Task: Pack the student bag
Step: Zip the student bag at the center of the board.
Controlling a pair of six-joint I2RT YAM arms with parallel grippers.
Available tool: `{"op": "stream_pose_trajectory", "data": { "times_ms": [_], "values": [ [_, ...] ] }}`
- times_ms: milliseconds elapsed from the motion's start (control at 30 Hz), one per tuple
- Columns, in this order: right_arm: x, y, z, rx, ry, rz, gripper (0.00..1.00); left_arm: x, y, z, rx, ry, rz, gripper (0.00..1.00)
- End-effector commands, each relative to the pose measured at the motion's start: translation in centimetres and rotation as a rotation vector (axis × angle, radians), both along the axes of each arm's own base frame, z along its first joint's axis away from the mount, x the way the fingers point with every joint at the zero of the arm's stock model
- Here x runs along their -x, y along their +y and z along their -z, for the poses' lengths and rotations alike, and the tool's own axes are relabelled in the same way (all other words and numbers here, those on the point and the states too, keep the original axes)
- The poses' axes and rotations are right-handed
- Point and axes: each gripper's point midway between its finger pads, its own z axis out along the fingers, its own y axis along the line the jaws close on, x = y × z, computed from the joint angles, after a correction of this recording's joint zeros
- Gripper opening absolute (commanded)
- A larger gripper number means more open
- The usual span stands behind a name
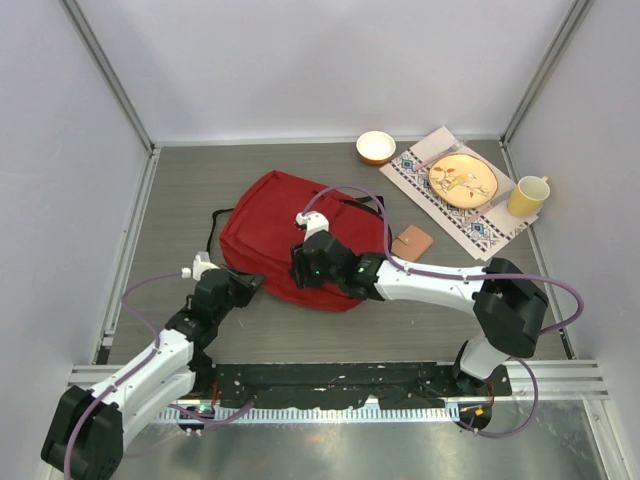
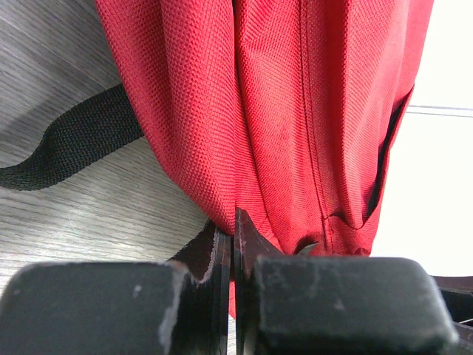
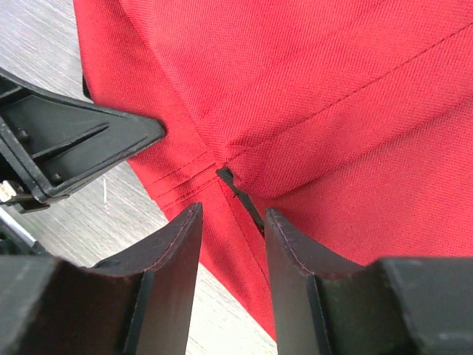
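Note:
The student bag (image 1: 275, 215), a red backpack, lies flat in the middle of the table. My left gripper (image 1: 250, 283) is at its near left edge, shut on a fold of the red fabric (image 2: 295, 111); the jaws (image 2: 233, 222) pinch the bag's hem. My right gripper (image 1: 302, 268) is over the bag's near edge, open, its fingers either side of a dark zipper end (image 3: 240, 196) on the red cloth (image 3: 332, 89). The left gripper's fingers (image 3: 74, 140) show close by in the right wrist view.
A black strap (image 1: 212, 225) trails off the bag's left side (image 2: 74, 140). A small brown flat item (image 1: 411, 242) lies right of the bag. At back right are a white bowl (image 1: 375, 146), a patterned mat (image 1: 480, 228) with an orange plate (image 1: 463, 180), and a yellow mug (image 1: 527, 195).

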Motion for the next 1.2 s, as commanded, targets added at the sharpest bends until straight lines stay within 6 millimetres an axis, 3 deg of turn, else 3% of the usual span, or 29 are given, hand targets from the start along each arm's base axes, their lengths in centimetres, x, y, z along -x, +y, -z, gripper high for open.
{"op": "stream_pose_trajectory", "data": {
  "times_ms": [0, 133, 433, 600, 967, 1167],
  "values": [
    [-1.4, 0.8, -1.4, 0.029, -0.099, 0.011, 0.46, -0.7, -0.8, -2.0, 0.034, -0.061, 0.018, 0.00],
    [-1.3, 1.2, -0.3, 0.056, -0.096, 0.009, 0.47, -0.7, -0.8, -2.3, 0.040, -0.070, 0.018, 0.00],
    [-1.2, 1.9, -0.8, 0.080, -0.150, 0.040, 0.46, -0.6, -0.8, -3.1, 0.047, -0.087, 0.020, 0.00],
    [-2.1, 1.3, 0.6, 0.151, -0.164, 0.089, 0.46, -0.6, -0.9, -3.3, 0.052, -0.090, 0.025, 0.00],
    [-4.0, 0.5, 1.7, 0.255, -0.227, 0.158, 0.46, -0.6, -0.8, -3.4, 0.051, -0.092, 0.021, 0.00],
    [-4.5, 0.8, 2.4, 0.271, -0.222, 0.158, 0.36, -0.5, -0.7, -3.1, 0.050, -0.086, 0.020, 0.00]
  ]
}}
